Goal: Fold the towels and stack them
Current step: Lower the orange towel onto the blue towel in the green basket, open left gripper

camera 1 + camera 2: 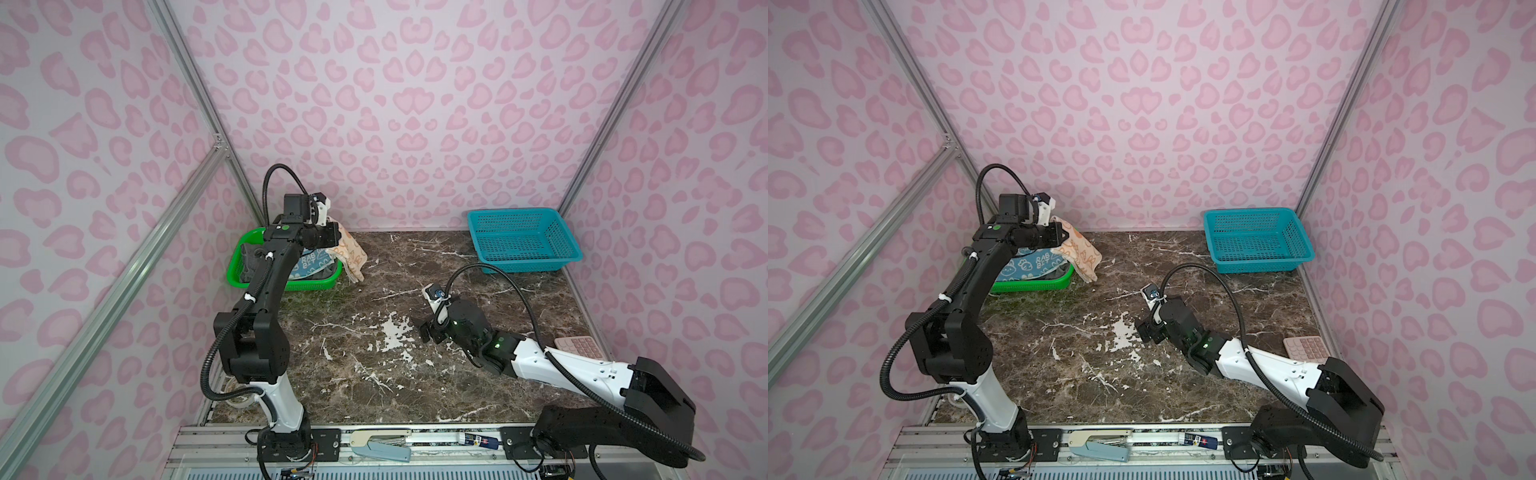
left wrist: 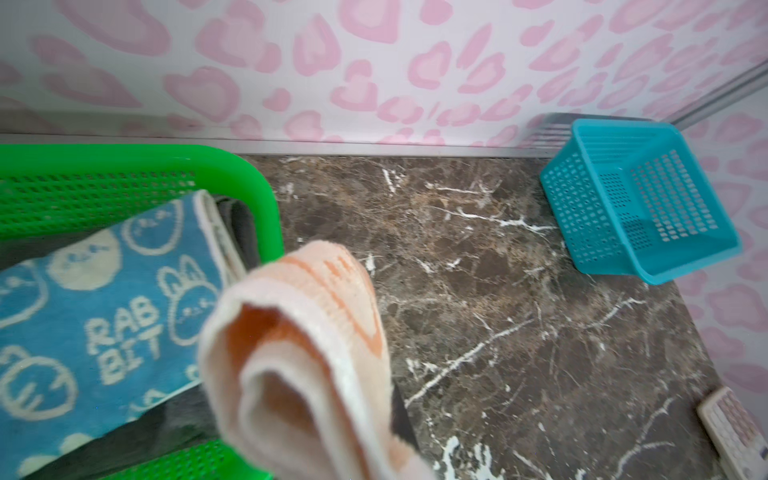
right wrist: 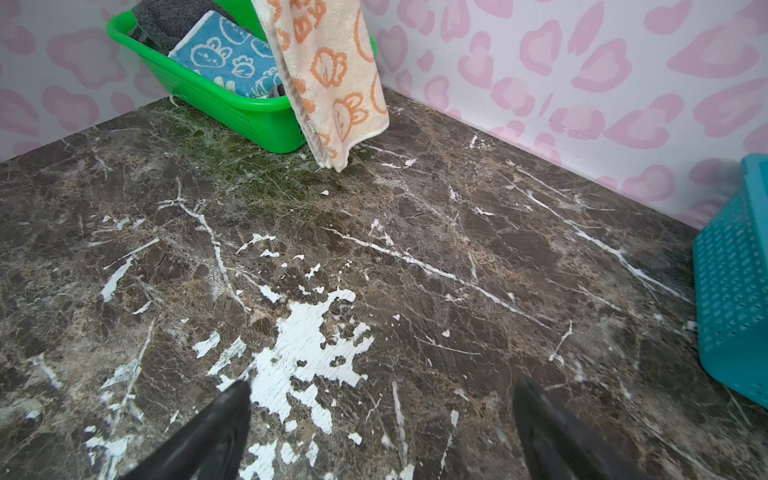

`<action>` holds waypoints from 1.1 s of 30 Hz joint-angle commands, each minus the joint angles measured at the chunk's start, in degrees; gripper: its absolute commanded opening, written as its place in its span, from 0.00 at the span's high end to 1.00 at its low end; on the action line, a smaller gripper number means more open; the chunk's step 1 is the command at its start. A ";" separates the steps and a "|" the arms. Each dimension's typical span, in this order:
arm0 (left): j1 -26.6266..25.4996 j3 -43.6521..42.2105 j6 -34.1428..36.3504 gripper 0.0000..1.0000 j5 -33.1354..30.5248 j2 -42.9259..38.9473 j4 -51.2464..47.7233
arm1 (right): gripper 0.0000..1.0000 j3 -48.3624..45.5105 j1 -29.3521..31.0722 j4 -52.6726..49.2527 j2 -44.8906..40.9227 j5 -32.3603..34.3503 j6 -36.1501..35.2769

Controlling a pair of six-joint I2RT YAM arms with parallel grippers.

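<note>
Orange towel (image 1: 351, 255) pinched by left gripper (image 1: 334, 237) beside green basket (image 1: 235, 270) at back-left corner of table (image 1: 415, 374), right gripper (image 3: 382, 388) jaws spread, as seen in right wrist view.

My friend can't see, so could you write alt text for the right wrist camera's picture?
An orange-cream rabbit towel hangs down beside a green basket holding a blue rabbit towel and a dark-grey towel. In the foreground the open right gripper hovers over the dark marble table; a teal basket stands off to one side.
</note>
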 commanded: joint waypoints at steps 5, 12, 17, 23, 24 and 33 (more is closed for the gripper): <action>7.78 -0.86 1.65 0.96 -3.67 0.63 1.66 | 0.01 0.34 -0.02 0.11 1.28 -0.91 0.27; 15.01 -3.20 1.41 0.96 -5.26 2.58 6.51 | 0.01 0.72 0.06 0.63 2.42 -2.27 0.24; 17.97 -3.21 -0.20 0.97 -7.34 5.66 8.14 | 0.01 1.35 -0.01 -0.01 3.28 -2.41 -0.42; 18.57 -4.30 -2.53 0.89 -9.41 8.08 10.77 | 0.01 1.61 -0.02 -0.82 4.10 -3.02 -0.17; 18.53 -4.38 -2.71 0.81 -9.13 8.37 10.72 | 0.01 1.58 0.05 -0.82 4.23 -3.10 -0.08; 18.53 -8.94 -4.31 0.33 -9.97 4.42 13.83 | 0.01 2.08 0.07 -0.21 5.04 -3.53 0.10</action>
